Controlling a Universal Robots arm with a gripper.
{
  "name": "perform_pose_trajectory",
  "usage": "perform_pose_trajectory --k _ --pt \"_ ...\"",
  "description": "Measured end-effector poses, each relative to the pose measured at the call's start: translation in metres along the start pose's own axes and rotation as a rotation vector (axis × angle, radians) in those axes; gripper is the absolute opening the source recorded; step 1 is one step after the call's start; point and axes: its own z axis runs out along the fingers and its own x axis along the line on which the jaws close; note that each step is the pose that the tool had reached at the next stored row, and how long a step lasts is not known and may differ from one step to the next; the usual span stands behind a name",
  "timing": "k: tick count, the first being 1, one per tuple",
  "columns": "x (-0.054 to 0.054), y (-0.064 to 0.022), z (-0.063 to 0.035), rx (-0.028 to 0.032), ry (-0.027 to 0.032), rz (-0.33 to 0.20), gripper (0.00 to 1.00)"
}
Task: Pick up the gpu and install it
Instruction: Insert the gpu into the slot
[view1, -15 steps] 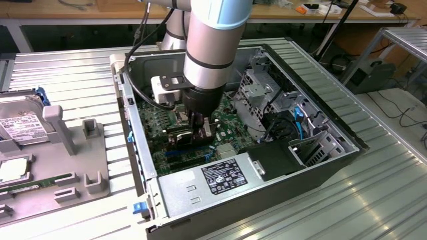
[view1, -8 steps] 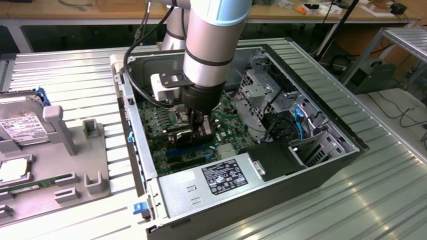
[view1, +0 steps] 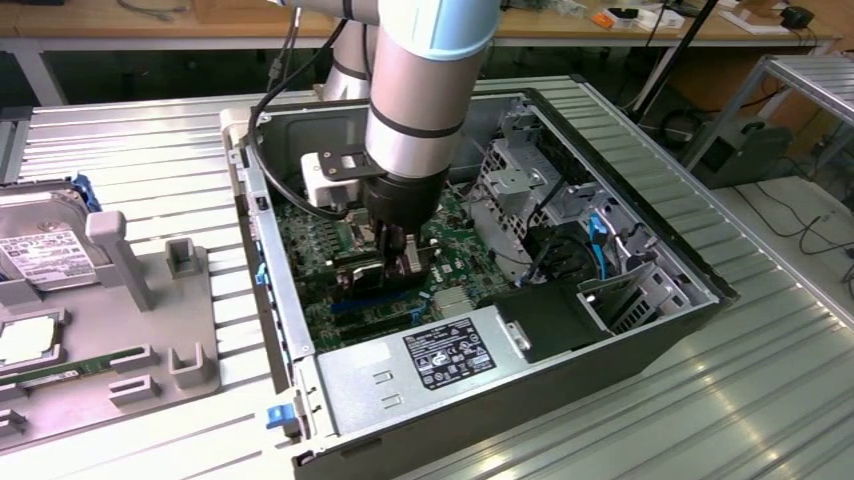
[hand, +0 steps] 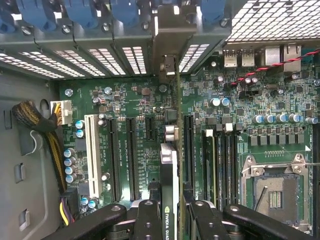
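While gripper (hand: 169, 220) clamps gpu (hand: 168, 165) by upper edge, card stands edge-on above motherboard (hand: 130, 110) slots inside computer case (view1: 400, 385); light, stiff, fragile: grip board edges, avoid components.

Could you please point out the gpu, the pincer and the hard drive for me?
gpu (hand: 169, 165): wrist view, on the card's upper edge.
pincer (hand: 170, 215): wrist view, midway between its fingertips, closed on the card.
hard drive (view1: 54, 250): exterior view, on its white label.
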Motion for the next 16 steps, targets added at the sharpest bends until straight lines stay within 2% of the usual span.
perform_pose_trajectory --k 16 --pt "0.002 -0.0013 -0.0024 -0.0002 0.0013 -0.022 0.27"
